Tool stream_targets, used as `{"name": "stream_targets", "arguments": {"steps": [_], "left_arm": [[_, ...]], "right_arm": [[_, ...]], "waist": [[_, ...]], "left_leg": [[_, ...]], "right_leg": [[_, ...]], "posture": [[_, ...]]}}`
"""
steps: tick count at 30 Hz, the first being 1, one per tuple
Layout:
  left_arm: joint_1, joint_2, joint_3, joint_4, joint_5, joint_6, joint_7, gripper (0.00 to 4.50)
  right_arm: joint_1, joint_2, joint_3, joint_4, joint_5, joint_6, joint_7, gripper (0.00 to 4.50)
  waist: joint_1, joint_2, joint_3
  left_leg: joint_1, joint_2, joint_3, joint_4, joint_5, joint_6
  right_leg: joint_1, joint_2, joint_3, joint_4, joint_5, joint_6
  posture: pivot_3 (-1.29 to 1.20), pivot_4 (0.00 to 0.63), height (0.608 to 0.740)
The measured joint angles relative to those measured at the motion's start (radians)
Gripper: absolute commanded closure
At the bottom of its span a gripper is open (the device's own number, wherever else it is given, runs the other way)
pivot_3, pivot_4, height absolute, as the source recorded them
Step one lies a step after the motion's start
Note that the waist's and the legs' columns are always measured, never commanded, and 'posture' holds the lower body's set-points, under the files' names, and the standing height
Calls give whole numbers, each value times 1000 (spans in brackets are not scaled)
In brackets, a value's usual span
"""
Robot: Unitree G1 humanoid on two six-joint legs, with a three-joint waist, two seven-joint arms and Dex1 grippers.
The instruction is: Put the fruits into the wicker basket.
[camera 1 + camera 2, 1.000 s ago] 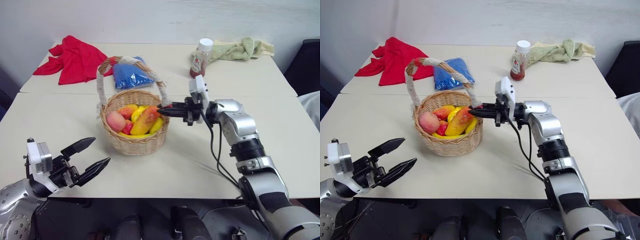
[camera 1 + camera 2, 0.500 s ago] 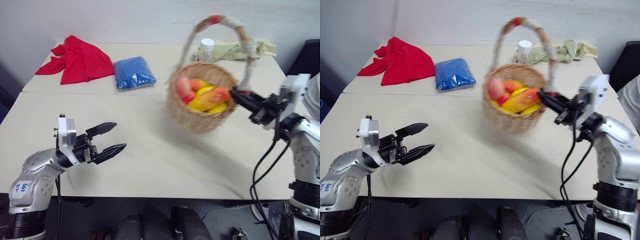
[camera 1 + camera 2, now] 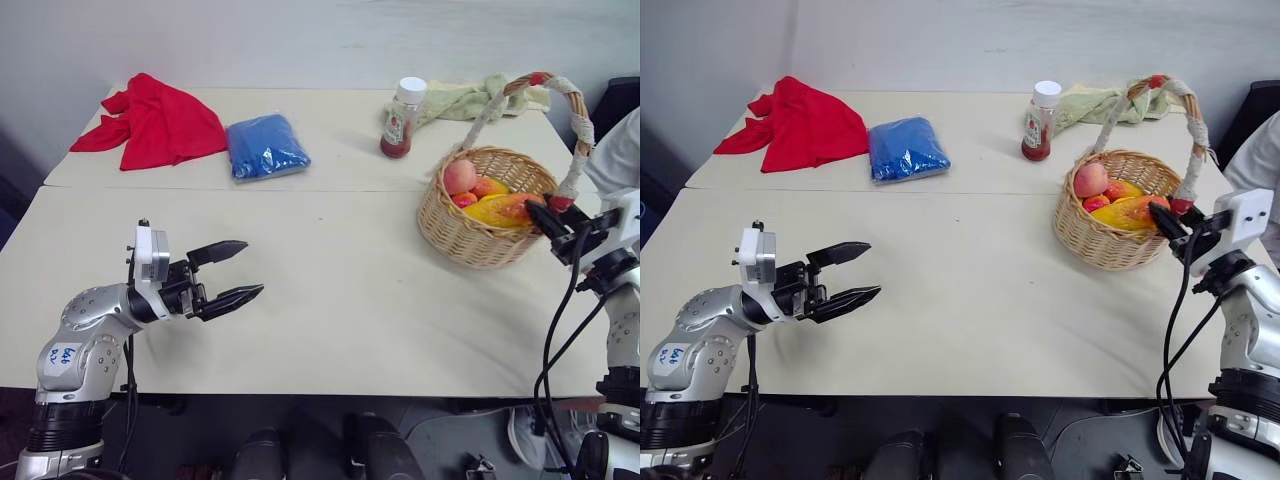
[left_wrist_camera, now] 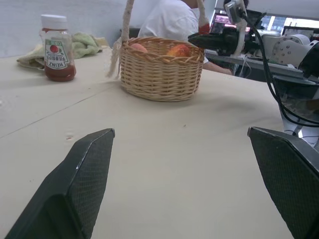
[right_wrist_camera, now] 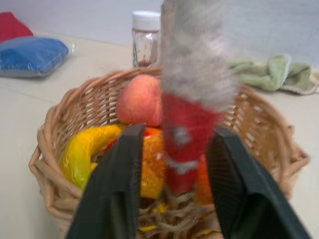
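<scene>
**Letting go of the basket handle cleanly**

My right gripper (image 3: 1168, 222) sits at the right edge of the frame, at the foot of the wicker basket's (image 3: 1118, 208) handle (image 5: 192, 74). In my right wrist view my two black fingers (image 5: 118, 181) stand on either side of the red-wrapped base of that handle with a gap showing on each side, so I read my jaws as parted around it, not clenched. The basket rests on the table (image 3: 970, 300) in the right middle of the frame, just below the ketchup bottle (image 3: 1039, 121). Inside it lie the peach (image 3: 1090, 179) and the mango (image 3: 1127, 212), with other fruits beside them, so I judge the fruits are already in.

To finish well, I should widen my jaws until neither finger rubs the handle, then back straight out along my own line, or I may drag or tip the basket.

My left gripper (image 3: 232, 272), lower left, hangs open and empty above the table.
</scene>
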Motion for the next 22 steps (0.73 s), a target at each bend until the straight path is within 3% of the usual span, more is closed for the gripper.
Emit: {"name": "stream_targets", "arguments": {"steps": [5,10,14,18,22], "left_arm": [[29,32,7,18,49,-4,20,0],[104,78,35,25,112,-61,23,0],[194,106,67,35,172,-135,16,0],[218,96,70,60,203,-166,40,0],[250,74,71,59,221,-211,50,0]], "right_arm": [[113,-77,-58,-114,51,1,52,31],[310,-190,-160,-213,73,-23,181,31],[495,-213,-129,-257,43,-131,348,31],[491,-172,-17,-259,15,-202,395,31],[391,-84,132,-226,-48,-301,389,31]], "waist": [[7,0,0],[11,0,0],[4,0,0],[-4,0,0],[-3,-1,0]], "left_leg": [[0,0,0,0,0,1],[1,0,0,-1,-1,1],[2,1,0,-3,-1,1],[2,1,2,-2,-1,2],[2,2,2,-2,-1,1]], "right_leg": [[0,0,1,-2,0,0],[1,1,1,-4,1,1],[3,2,2,-6,1,1],[3,2,2,-6,4,2],[2,3,2,-7,4,2]], "posture": [[0,150,740],[0,150,740],[0,150,740],[0,150,740],[0,150,740]]}}
